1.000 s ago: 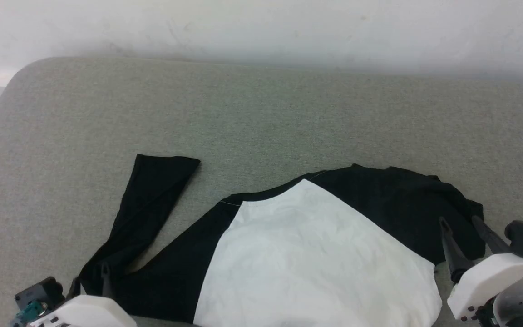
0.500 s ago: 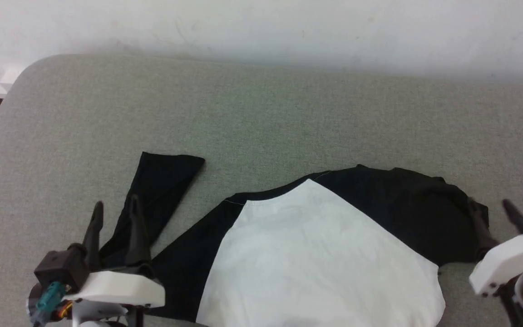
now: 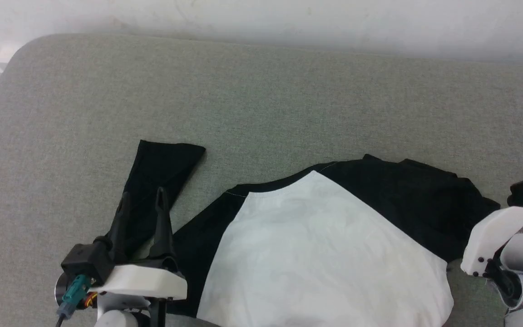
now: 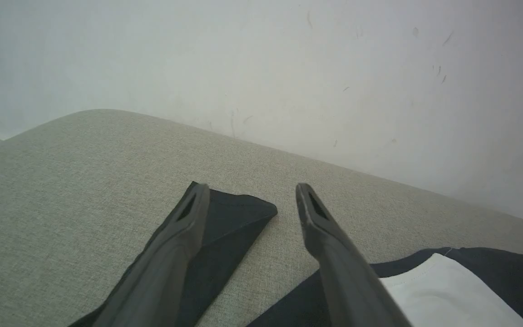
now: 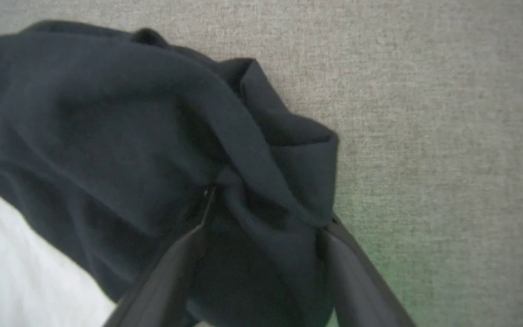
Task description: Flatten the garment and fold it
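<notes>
The garment [image 3: 316, 254] lies on the grey padded surface, white body up, with black shoulders at the far side. Its left black sleeve [image 3: 161, 168] is bent sharply back toward the far side. My left gripper [image 3: 142, 194] hovers over that sleeve, open and holding nothing; in the left wrist view the left gripper [image 4: 251, 191] points past the sleeve's cuff [image 4: 239, 213]. At the garment's right end, my right gripper [image 5: 268, 209] stands open, its fingers straddling a bunched fold of the right black sleeve [image 5: 261, 136]. The right arm's white wrist [image 3: 493, 236] sits beside that end.
The grey padded surface [image 3: 266, 100] runs wide beyond the garment up to a white wall [image 3: 261, 18]. Its rounded corner [image 3: 16, 54] is at the far left, with floor beyond. The garment's near hem runs out of the head view's bottom edge.
The head camera has shifted. My left gripper has opened and come forward and right over the left sleeve. The right gripper has tipped downward, its fingers now hidden under its white wrist in the head view.
</notes>
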You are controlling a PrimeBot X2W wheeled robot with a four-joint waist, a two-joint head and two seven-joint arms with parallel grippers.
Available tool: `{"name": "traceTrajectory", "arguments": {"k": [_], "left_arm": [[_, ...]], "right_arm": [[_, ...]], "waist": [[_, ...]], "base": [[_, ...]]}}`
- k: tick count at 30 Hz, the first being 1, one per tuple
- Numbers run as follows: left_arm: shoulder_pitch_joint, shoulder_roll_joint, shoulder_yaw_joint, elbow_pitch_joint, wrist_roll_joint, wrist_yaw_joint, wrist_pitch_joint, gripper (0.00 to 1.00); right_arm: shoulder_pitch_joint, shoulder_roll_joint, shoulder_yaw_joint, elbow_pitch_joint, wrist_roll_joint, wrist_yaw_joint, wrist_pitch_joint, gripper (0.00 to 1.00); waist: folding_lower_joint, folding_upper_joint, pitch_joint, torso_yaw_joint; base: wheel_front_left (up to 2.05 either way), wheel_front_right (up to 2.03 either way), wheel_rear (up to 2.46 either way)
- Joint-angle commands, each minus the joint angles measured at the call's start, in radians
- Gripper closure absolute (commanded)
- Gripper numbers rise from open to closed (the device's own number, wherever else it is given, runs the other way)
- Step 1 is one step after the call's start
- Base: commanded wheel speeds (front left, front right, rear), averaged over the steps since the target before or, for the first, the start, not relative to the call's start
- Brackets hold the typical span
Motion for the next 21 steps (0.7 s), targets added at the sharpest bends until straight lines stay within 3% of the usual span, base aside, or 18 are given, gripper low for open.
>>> {"name": "traceTrajectory", "arguments": {"k": [1,3,4,9,13,21], "left_arm": [[-0.016,0.0,0.004,0.01,0.004,-0.006,-0.009,0.0],[-0.017,-0.001,0.008,0.018,0.001,-0.006,-0.011,0.0],[-0.017,0.0,0.01,0.021,0.0,-0.006,-0.012,0.0],[-0.011,-0.003,0.01,0.029,-0.003,-0.002,-0.014,0.0],[-0.004,-0.003,0.006,0.034,-0.002,0.001,-0.014,0.0],[0.009,0.008,0.002,0.029,-0.006,0.003,-0.003,0.0]], "right_arm": [[-0.004,0.006,0.008,0.023,0.014,-0.001,0.058,0.0],[-0.005,0.006,0.022,0.014,0.029,-0.001,0.096,0.8],[-0.006,0.006,0.027,0.0,0.035,-0.001,0.094,1.0],[-0.008,0.006,-0.006,-0.077,0.031,-0.001,-0.003,1.0],[0.028,0.006,-0.082,-0.177,-0.01,-0.001,-0.107,1.0],[0.164,0.006,-0.286,-0.363,-0.095,-0.001,-0.199,1.0]], "waist": [[0.0,0.0,0.003,0.001],[0.0,0.0,0.001,-0.001],[0.0,0.0,-0.001,-0.004],[0.0,0.0,-0.014,-0.022],[0.0,0.0,-0.033,-0.043],[0.0,0.0,-0.052,-0.1]], "base": [[0.0,0.0,0.0],[0.0,0.0,0.0],[0.0,0.0,0.0],[0.0,0.0,0.0],[0.0,0.0,0.0],[0.0,0.0,0.0]]}}
